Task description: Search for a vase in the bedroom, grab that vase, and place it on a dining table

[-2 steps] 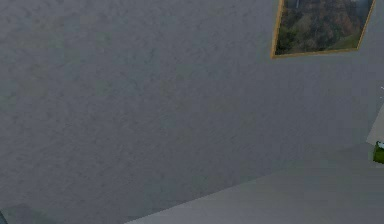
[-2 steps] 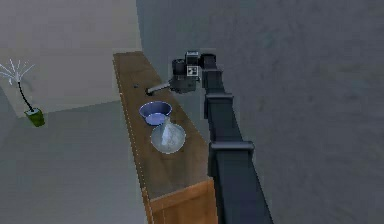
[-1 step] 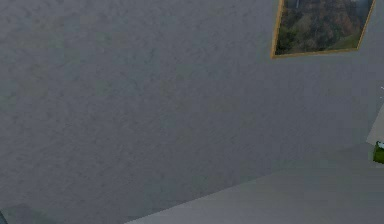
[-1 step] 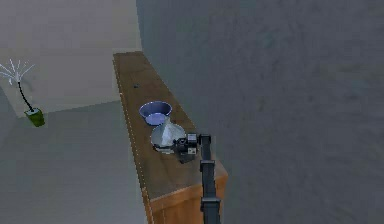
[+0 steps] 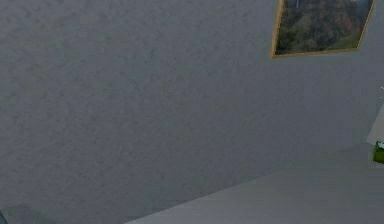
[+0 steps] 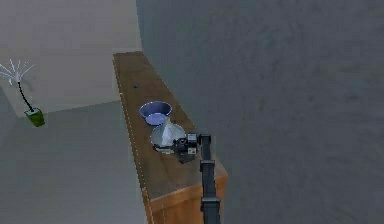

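A pale vase (image 6: 158,120) with a blue bowl behind it stands on the long wooden cabinet top (image 6: 132,85) in the arm side view. The dark arm bar (image 6: 208,185) rises from the bottom edge to the cabinet. At its far end sits the gripper (image 6: 170,145), right against the vase's lower body. The vase rests on the wood at the gripper's far end, so I cannot tell whether the gripper holds anything.
A small green pot with a spiky white plant (image 6: 30,108) stands at the arm side view's left on a pale surface. In the forward view, a grey wall is close ahead, with a framed picture (image 5: 322,25) at top right and a pale surface (image 5: 300,195) below.
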Robot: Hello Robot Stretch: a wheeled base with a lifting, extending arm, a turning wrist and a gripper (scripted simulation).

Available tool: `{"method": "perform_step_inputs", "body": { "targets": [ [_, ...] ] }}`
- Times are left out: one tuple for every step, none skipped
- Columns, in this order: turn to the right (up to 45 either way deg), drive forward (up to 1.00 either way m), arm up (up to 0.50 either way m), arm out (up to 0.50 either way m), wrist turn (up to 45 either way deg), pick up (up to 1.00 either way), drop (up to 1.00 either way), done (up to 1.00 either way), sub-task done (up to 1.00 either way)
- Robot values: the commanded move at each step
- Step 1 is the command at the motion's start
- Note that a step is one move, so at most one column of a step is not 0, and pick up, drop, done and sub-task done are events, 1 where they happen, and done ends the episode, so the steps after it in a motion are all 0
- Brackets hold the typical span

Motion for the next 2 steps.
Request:
{"method": "perform_step_inputs", "body": {
  "targets": [
    [0.0, 0.00, 0.10, 0.00, 0.0, 0.00, 0.00, 0.00, 0.00],
    [0.0, 0.00, 0.24, 0.00, 0.0, 0.00, 0.00, 0.00, 0.00]
  ]
}}
